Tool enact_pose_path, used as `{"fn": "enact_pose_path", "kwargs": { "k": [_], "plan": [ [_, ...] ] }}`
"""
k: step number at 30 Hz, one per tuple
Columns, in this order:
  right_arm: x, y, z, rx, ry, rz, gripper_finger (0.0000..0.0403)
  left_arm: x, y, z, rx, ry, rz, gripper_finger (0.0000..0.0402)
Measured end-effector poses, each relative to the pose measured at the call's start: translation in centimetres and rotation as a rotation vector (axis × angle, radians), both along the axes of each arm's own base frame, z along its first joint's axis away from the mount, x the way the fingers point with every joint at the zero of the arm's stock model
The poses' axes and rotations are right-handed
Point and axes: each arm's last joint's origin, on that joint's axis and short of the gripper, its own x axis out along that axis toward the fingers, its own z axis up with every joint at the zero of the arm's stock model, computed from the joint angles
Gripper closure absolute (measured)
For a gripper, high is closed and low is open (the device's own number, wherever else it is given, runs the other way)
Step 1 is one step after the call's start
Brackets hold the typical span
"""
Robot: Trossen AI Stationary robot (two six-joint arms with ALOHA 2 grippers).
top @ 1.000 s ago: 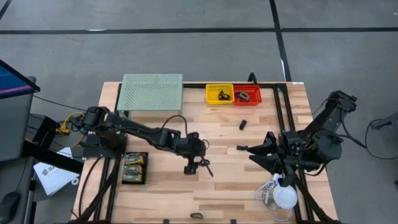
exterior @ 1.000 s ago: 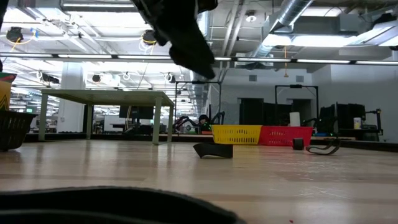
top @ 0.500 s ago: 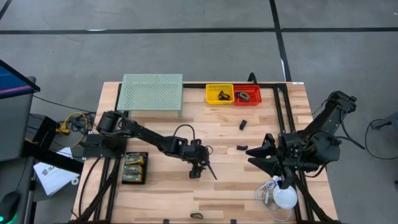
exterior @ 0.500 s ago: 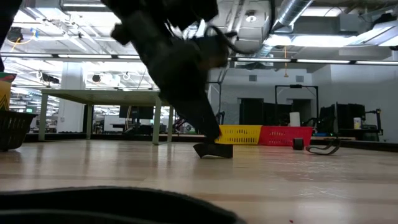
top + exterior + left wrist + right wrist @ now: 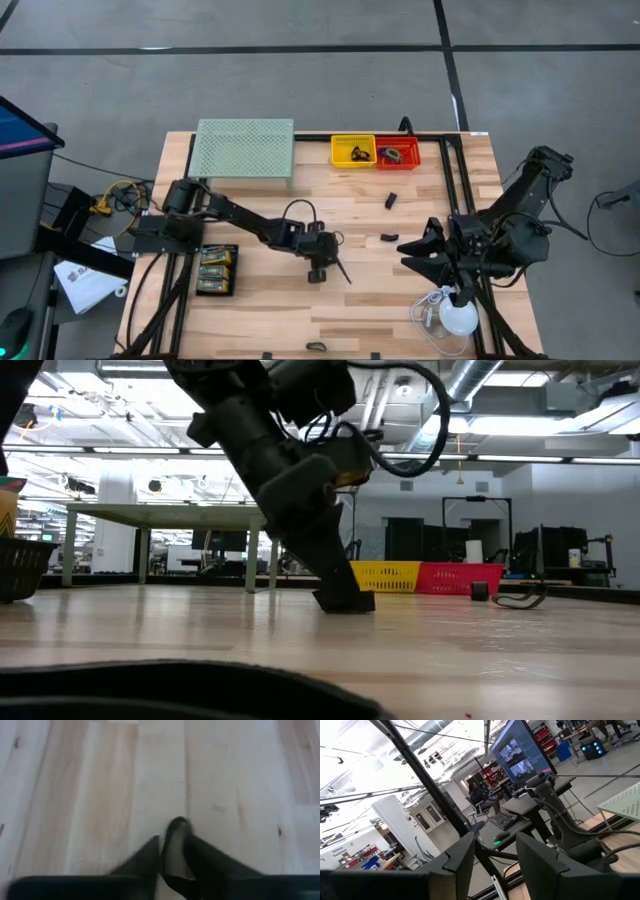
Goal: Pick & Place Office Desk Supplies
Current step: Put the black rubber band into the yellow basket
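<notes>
Left claw (image 5: 338,272) down on desk (image 5: 400,310) centre, fingers drawn nearly together around a black clip (image 5: 176,845); firm hold not certain. Risk: closing off-centre, clip squirts sideways or tips. Left wrist view shows clip between fingertips; high view hides it. Right claw (image 5: 412,249) waits mid-air, partly open, empty, beside white dome (image 5: 458,318).

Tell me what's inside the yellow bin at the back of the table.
The yellow bin holds one small dark item, likely a black clip. The bin's walls hide its shape, and anything lying flat under it can't be seen.
</notes>
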Motion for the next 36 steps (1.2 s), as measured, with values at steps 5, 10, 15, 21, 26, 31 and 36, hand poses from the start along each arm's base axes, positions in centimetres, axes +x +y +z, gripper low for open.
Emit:
{"fn": "enact_pose_path", "kwargs": {
  "k": [5,10,15,21,26,31,36],
  "plan": [
    [0.0,0.0,0.0,-0.002,0.002,-0.001,0.026,0.4,1.2,0.3,-0.116,-0.015,0.047,0.0391],
    [0.0,0.0,0.0,-0.001,0.004,-0.01,0.026,0.8,1.5,2.0,-0.131,-0.081,0.048,0.04],
    [0.0,0.0,-0.1,-0.001,0.006,-0.015,0.026,1.3,1.7,5.9,-0.153,-0.236,0.045,0.04],
    [0.0,-0.1,-0.1,-0.008,0.013,-0.025,0.026,0.9,2.9,11.3,-0.106,-0.4,0.102,0.0401],
    [0.0,0.0,-0.2,-0.012,0.016,-0.026,0.026,0.6,5.1,15.1,-0.048,-0.506,0.148,0.0401],
    [0.1,-0.1,-0.2,-0.013,0.017,-0.032,0.026,1.0,9.2,17.6,-0.02,-0.579,0.247,0.0402],
    [0.2,-0.2,-0.2,-0.012,0.017,-0.038,0.026,0.6,14.8,19.1,0.051,-0.622,0.377,0.0401]
  ]
}}
